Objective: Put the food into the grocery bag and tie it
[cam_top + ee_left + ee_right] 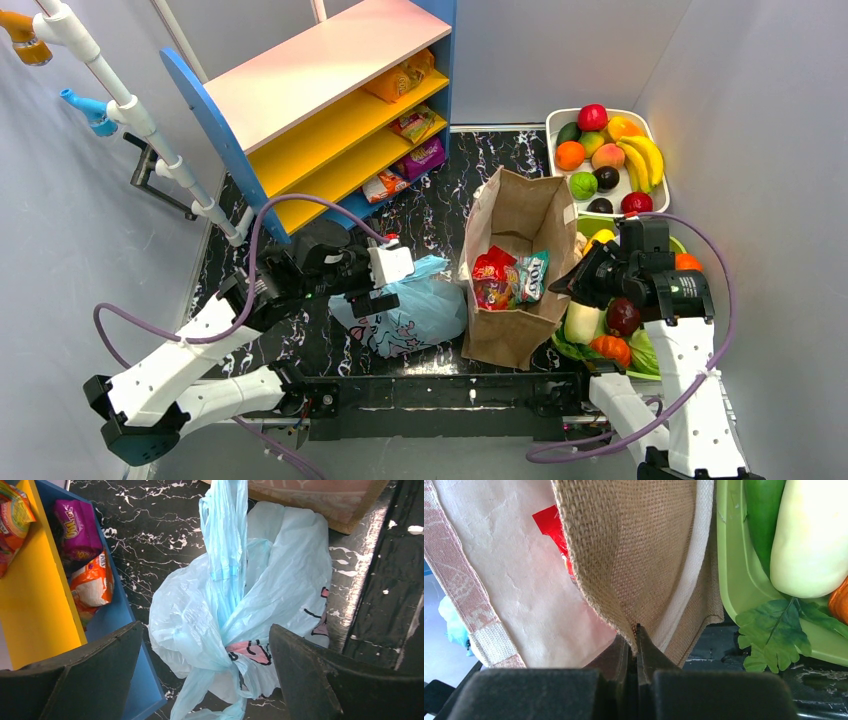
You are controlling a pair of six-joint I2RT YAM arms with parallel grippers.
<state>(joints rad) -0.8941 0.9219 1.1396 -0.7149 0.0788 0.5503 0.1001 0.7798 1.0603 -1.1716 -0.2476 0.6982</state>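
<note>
The left pincer (205,630) hangs wide open and holds nothing. It is over the one light-blue grocery bag (280,580), which lies crumpled on the worktop (165,525). The right pincer (636,632) is closed tight on the rim of the one brown burlap bag (634,545). That bag holds two visible items: one red packet (488,278) and one teal-and-white packet (531,277).

Risk: pulling that rim may tip the burlap bag and spill both packets. The grocery bag's thin film may also slip from a grip.

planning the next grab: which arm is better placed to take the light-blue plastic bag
Left: the left tool, open, hangs over the light-blue plastic bag; the right tool is shut on the burlap bag edge.
</note>
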